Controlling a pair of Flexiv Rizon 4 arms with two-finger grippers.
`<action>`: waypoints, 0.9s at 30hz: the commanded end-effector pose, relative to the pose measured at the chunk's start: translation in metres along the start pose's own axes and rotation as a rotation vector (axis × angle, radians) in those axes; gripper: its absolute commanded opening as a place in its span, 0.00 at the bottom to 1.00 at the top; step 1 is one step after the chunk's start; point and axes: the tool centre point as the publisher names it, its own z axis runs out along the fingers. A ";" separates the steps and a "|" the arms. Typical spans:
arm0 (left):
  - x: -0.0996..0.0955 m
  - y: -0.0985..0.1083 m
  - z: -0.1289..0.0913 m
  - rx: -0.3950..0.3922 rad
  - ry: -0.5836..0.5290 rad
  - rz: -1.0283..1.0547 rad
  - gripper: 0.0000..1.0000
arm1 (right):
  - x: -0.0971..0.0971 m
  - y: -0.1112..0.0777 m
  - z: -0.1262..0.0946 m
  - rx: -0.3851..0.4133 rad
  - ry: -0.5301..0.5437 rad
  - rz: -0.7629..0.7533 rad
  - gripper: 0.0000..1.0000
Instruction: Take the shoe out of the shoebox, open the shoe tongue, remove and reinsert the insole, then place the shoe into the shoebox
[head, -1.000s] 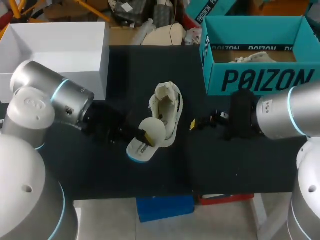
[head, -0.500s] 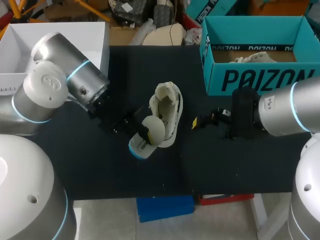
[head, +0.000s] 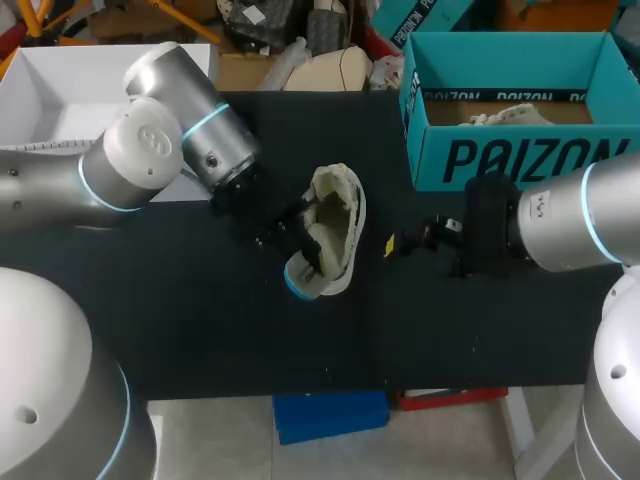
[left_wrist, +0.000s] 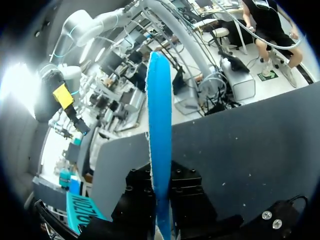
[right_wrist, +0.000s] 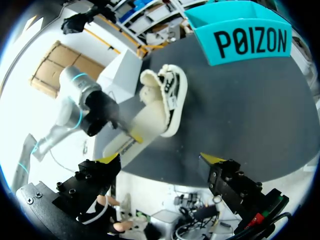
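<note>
1. Left gripper (head: 297, 257) is clamped on the insole (head: 301, 284). Over the last second it swung the insole's front end into the mouth of the shoe (head: 343, 205); the heel end is still outside.
2. Right gripper (right_wrist: 161, 159) is wide open and empty, with the shoe ahead of it and apart.
3. Reinsertion looks under way. The shoebox (head: 520, 160) step is not yet done.

Your left end effector (head: 297, 246) swung inward across the table (head: 200, 340), bringing the insole (head: 304, 274) closer against the shoe (head: 342, 208), at its near end.

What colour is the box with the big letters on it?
Teal, with dark lettering. The shoebox shows best in the head view.
</note>
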 end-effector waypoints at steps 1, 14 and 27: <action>-0.003 0.030 0.009 0.043 0.044 -0.004 0.00 | 0.001 0.000 0.000 -0.001 -0.003 0.001 1.00; -0.003 0.073 0.009 -0.048 0.034 -0.027 0.00 | 0.001 0.000 0.000 -0.001 -0.003 0.001 1.00; -0.014 0.048 -0.006 -0.071 -0.006 -0.013 0.71 | 0.001 0.000 0.000 -0.001 -0.003 0.001 1.00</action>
